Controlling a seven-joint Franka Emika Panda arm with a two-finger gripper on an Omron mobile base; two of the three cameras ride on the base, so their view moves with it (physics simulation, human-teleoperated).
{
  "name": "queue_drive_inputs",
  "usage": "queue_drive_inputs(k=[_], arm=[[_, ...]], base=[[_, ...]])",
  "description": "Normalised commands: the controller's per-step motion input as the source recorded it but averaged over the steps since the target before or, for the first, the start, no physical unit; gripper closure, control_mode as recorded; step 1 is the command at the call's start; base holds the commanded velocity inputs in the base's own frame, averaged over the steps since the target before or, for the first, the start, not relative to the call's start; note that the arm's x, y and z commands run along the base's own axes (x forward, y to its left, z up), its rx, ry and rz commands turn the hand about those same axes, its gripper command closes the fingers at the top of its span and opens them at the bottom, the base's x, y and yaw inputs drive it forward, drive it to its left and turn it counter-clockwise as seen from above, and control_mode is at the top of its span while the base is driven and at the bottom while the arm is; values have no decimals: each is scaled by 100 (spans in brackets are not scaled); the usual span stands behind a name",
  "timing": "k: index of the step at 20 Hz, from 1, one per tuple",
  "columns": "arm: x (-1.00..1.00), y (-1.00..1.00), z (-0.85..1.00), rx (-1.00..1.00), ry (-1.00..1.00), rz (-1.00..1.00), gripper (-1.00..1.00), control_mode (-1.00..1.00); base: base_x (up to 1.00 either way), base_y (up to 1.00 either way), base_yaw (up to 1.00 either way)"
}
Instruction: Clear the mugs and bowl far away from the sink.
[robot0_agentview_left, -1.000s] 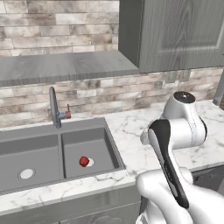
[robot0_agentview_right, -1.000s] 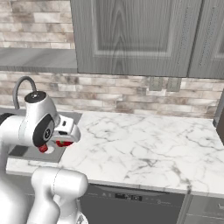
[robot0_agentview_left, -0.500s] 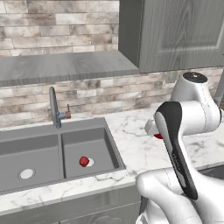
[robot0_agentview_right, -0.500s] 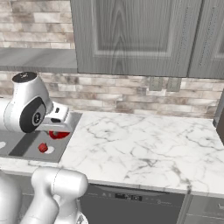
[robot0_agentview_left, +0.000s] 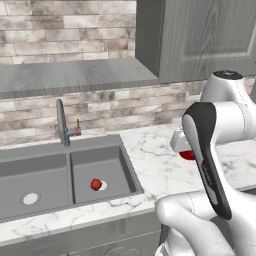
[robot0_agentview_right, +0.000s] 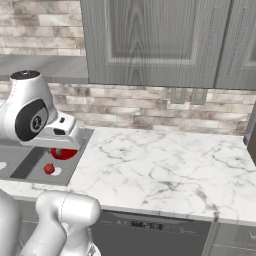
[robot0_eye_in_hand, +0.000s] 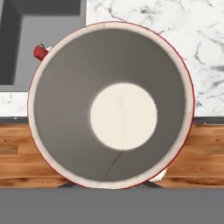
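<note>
The bright red mug (robot0_eye_in_hand: 111, 105) sits directly under the claw, mouth toward the hand camera; its grey inner wall and pale round bottom span most of the hand view, with a thin red rim line at the edge. In the left base view a red sliver of the mug (robot0_agentview_left: 188, 155) shows just below the white hand, above the marble counter (robot0_agentview_left: 150, 165) to the right of the sink (robot0_agentview_left: 65, 175). In the right base view the mug (robot0_agentview_right: 63, 153) hangs under the hand, above the counter edge beside the basin.

The claw (robot0_eye_in_hand: 111, 186) is wide open around the mug. Its finger tips are hidden behind the mug, so the contact point cannot be made out; the mug hangs from the hand clear of the counter, consistent with a grip across its outside.

The mug handle is not discernible. The robot arm covers most of the mug body in both base views.

A small red object (robot0_agentview_left: 95, 184) lies on the floor of the right basin, well apart from the claw; its kind cannot be determined. The tap (robot0_agentview_left: 62, 122) with a red lever stands behind the sink
</note>
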Motion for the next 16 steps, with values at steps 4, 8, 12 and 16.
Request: queue_drive_inputs(k=[4,8,12,16], arm=[[-68,0,0,0,-5,0,100,-100],[-57,-1,-1,0,-1,0,100,100],[0,0,0,0,0,0,100,100],[0,0,0,0,0,0,100,100]], base=[[0,0,0],[-17,-4,0],[-57,-30,-3],[-54,-42,-8]])
